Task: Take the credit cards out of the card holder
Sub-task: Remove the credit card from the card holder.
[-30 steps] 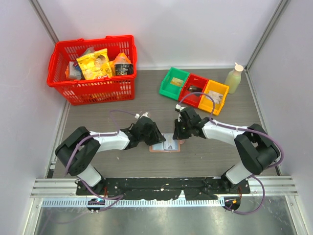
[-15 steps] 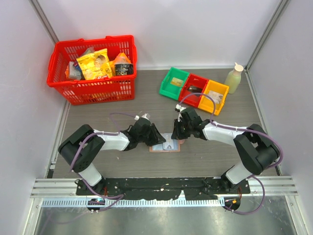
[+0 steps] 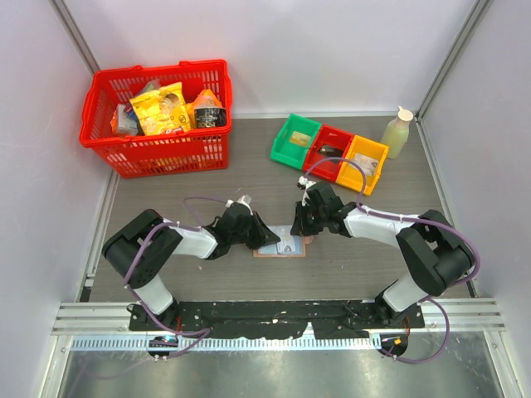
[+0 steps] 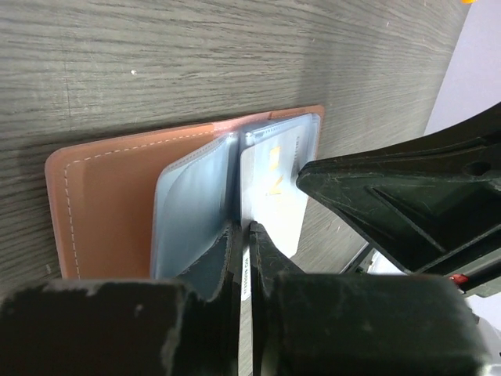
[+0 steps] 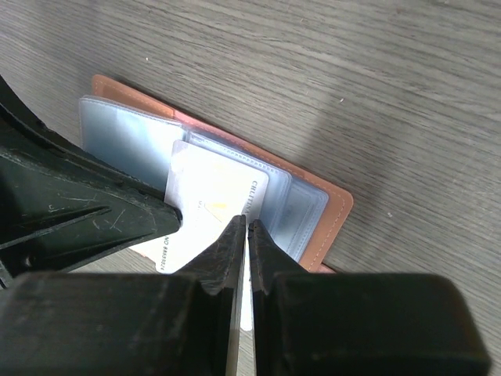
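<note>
The card holder (image 3: 267, 251) lies open on the table between both grippers; its tan leather (image 4: 109, 204) and pale blue sleeves show. A white credit card (image 4: 274, 196) sticks out of a sleeve toward the near side. My left gripper (image 4: 246, 229) is shut on that card's printed edge. My right gripper (image 5: 247, 223) is shut on the opposite edge of the same credit card (image 5: 211, 196), with a white strip between its pads. From above, the left gripper (image 3: 264, 240) and right gripper (image 3: 300, 235) meet over the holder.
A red basket (image 3: 158, 116) of snack packs stands at the back left. Green, red and yellow bins (image 3: 329, 152) sit at the back right, next to a pale bottle (image 3: 397, 133). White walls close in the table on three sides.
The left gripper's jaws have closed on the card's edge, and the left arm has shifted slightly. The right arm and the card holder have not moved.
</note>
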